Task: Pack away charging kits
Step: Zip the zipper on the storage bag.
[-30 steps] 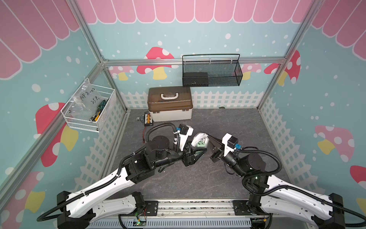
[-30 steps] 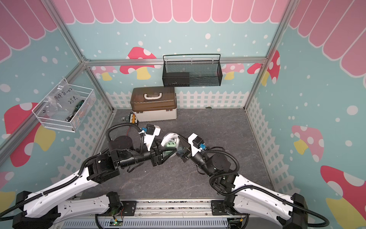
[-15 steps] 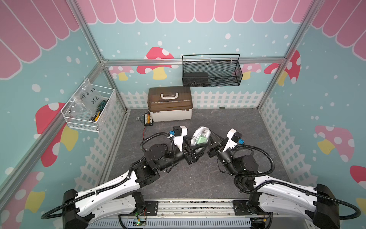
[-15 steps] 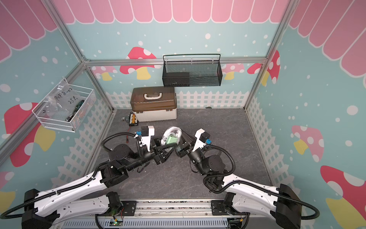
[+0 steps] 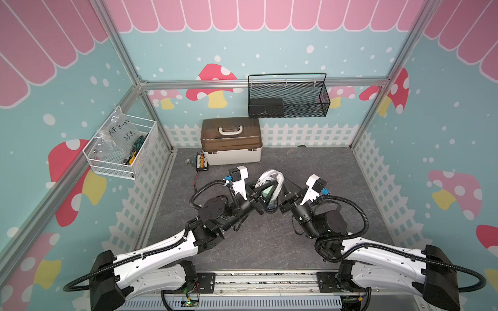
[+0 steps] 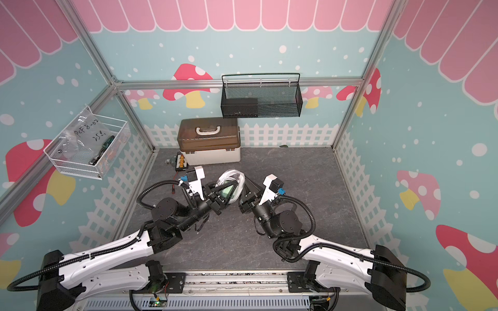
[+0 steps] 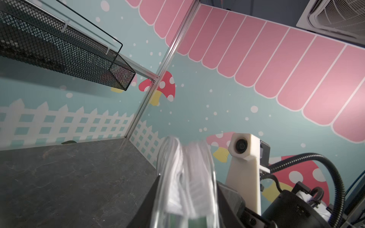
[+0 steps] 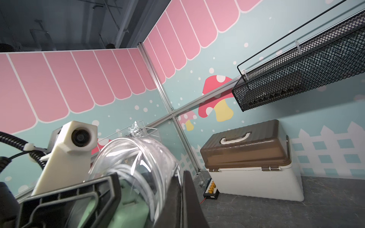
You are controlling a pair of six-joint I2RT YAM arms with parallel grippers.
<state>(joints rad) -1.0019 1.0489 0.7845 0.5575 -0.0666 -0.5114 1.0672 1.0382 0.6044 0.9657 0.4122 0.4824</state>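
- Both arms meet at mid-frame in both top views, with one clear pouch [image 5: 279, 178] raised between them above the grey floor [image 5: 318, 167].
- Through the pouch wall the coiled white cable [image 8: 122, 167] and the teal-green plug adapter [image 8: 136, 211] show inside it.
- The left gripper [image 5: 266, 191] reaches in from the lower left. Its jaws are closed against the pouch, one finger on each flat side.
- The right gripper [image 5: 283, 185] comes from the lower right. Its jaws are pressed together and seem to pinch the pouch's rim.
- The pouch stands on edge, below and right of the brown-lidded white box [image 5: 231, 142].
- A black board with yellow connectors [image 5: 201, 163] lies at the box's lower left corner.
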